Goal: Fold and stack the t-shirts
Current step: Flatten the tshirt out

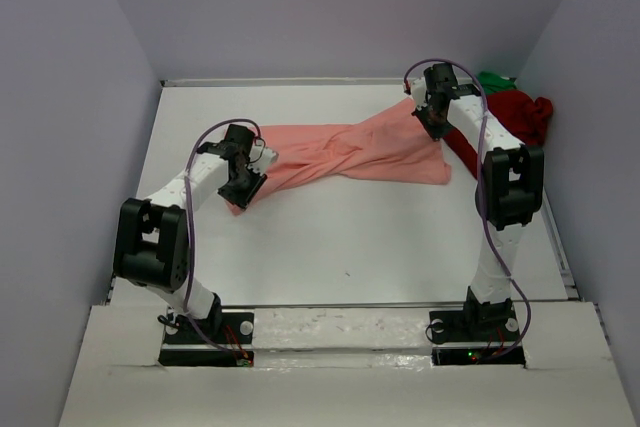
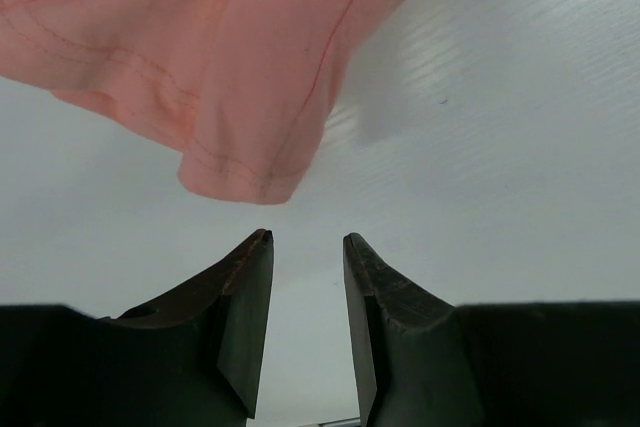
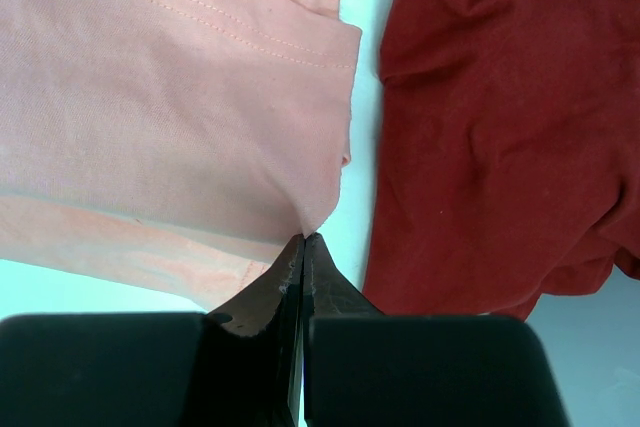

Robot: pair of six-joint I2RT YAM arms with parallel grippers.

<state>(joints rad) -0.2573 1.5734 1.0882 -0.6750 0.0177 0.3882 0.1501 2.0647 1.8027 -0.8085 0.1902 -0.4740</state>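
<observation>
Nothing is folded yet, by the look of it. The pink shirt [image 1: 350,152] lies twisted and stretched slantwise across the table [image 1: 350,257], from the left arm's side toward the far right corner. The right gripper [image 3: 303,237] is closed, and a corner of the pink shirt draws to a point right at its tips, so I take it to be pinching that cloth. The left gripper [image 2: 305,237] has its jaws apart with nothing between them; the shirt's hemmed edge sits just ahead of them. The dark red shirt [image 3: 500,147] lies bunched at the far right, just beside the pink one, with a scrap of green shirt [image 1: 495,79] behind it. All the flattening, folding and stacking looks to be ahead.
</observation>
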